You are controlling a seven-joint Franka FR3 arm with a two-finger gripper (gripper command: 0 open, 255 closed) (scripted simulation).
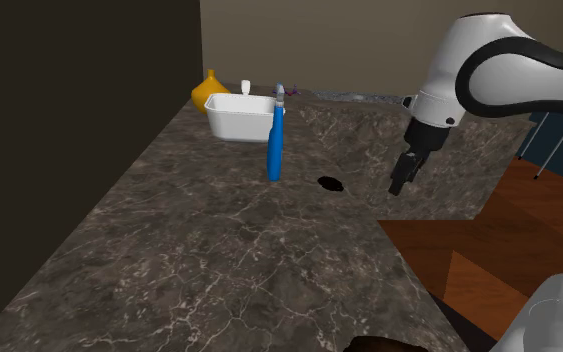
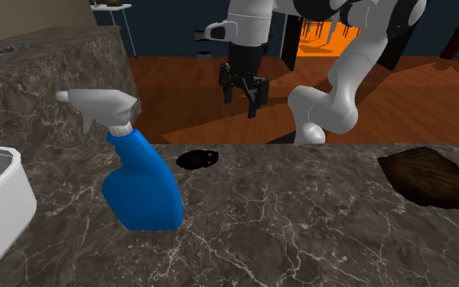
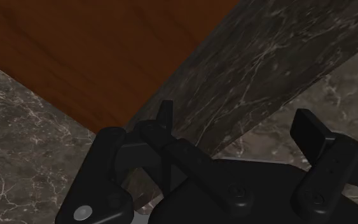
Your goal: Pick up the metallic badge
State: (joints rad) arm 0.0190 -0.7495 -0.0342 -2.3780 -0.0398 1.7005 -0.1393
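On the dark marbled bench (image 1: 219,250) the badge (image 1: 330,183) lies flat, a small black blot near the bench's edge, close beside the foot of the upright blue spray bottle (image 1: 275,145). From the second exterior view it looks like a low, glossy oval, perhaps, though its outline is hard to make out. The shoulder view adds a white tub (image 1: 239,116) behind the bottle and a yellow-orange vessel (image 1: 209,92) partly hidden by the tub. The arm bends down from the shoulder view's upper right, its wrist pointing downward, with the pincer (image 2: 243,103) hanging in the air above the bench's edge, apart from the badge. The wrist view looks down on that edge and the wooden floor (image 3: 95,51) beside it. The black fingers (image 3: 309,130) stand well apart and grip nothing. A brown object (image 2: 431,175) on the bench is cut off by the frame.
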